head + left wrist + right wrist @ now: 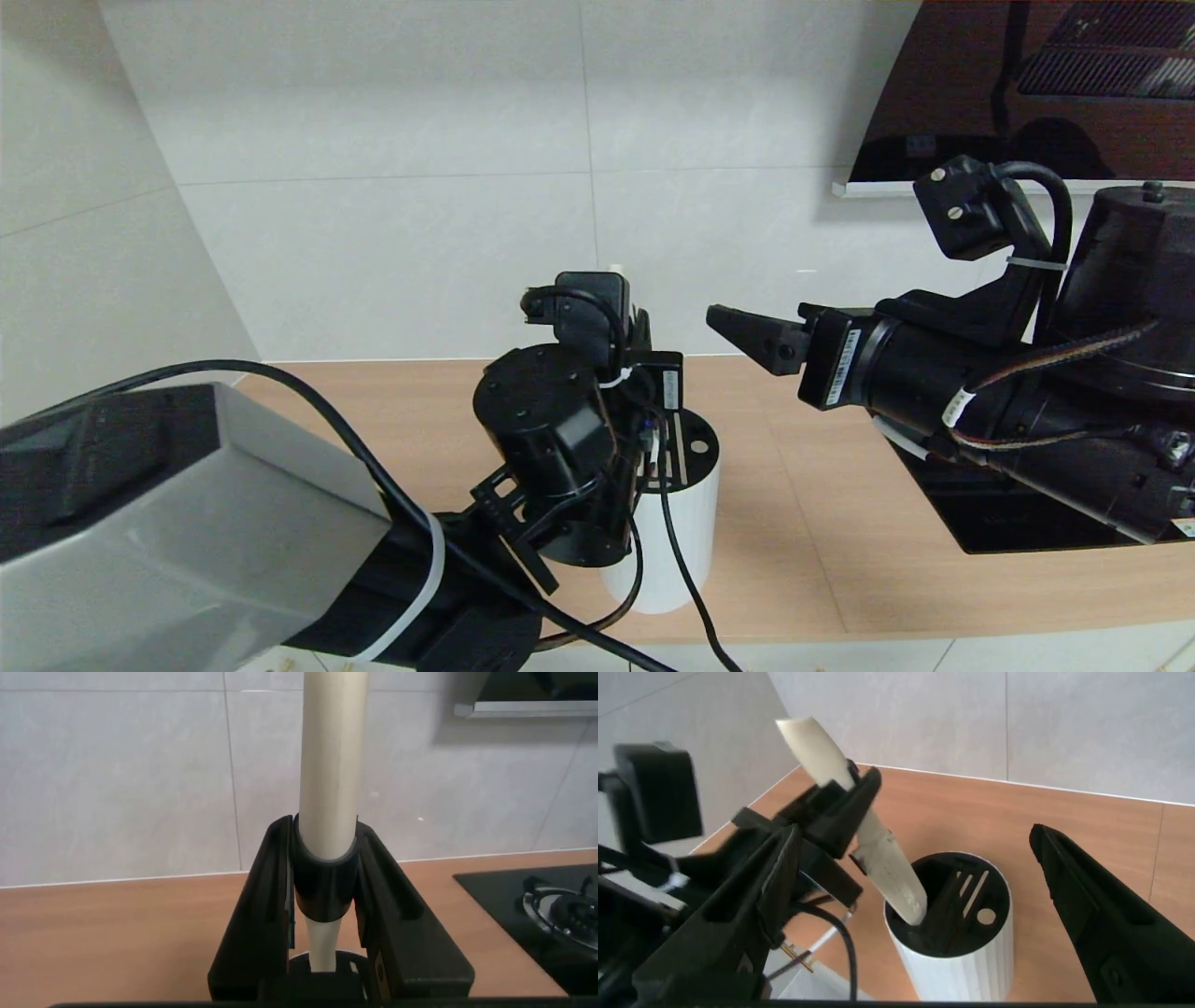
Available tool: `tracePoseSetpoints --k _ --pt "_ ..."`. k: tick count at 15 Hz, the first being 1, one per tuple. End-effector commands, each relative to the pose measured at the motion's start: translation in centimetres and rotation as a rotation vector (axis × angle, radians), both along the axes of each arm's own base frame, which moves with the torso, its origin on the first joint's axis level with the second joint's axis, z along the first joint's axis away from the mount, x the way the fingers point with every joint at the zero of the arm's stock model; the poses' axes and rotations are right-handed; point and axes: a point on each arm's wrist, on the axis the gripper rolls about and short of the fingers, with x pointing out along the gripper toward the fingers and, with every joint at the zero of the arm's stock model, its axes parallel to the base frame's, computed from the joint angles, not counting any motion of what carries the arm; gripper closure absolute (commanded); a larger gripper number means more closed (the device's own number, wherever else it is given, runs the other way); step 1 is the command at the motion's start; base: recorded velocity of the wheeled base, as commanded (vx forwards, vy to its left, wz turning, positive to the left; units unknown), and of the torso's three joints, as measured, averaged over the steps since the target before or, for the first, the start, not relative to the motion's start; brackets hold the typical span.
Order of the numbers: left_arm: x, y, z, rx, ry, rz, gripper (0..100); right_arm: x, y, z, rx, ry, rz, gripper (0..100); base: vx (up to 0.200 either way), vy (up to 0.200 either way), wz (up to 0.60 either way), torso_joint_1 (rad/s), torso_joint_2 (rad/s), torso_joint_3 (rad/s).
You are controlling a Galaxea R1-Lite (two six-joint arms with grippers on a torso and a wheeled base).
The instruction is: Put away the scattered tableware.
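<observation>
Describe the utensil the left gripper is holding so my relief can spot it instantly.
On the wooden countertop stands a white cylindrical holder with a black slotted top. A long cream-coloured utensil rises out of that top, clamped in the left gripper. It is the only pale piece standing tall above the holder.

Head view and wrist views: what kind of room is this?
Most likely a kitchen: a wooden countertop against a white tiled wall, a black hob set into it, and a range hood above.

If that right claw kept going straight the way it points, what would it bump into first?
Likely the left gripper, clamped on a cream handle over the white holder, though depth is hard to judge.
</observation>
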Motion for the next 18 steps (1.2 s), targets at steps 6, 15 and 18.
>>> tracePoseSetpoints --k 6,15,18 --pt "0.5 -0.6 -2.7 0.035 0.050 0.001 100 0.1 0.1 -0.2 -0.005 0.005 0.001 0 0.000 0.000 0.00 0.000 0.00 0.000" --pt "0.7 -0.7 -5.6 0.080 0.110 -0.002 100 0.1 0.1 -0.2 -0.005 0.005 0.001 0 0.000 0.000 0.00 0.000 0.00 0.000" --pt "0.8 -0.8 -6.5 0.086 0.127 -0.003 100 0.1 0.1 -0.2 -0.005 0.005 -0.001 0 0.000 0.000 0.00 0.000 0.00 0.000"
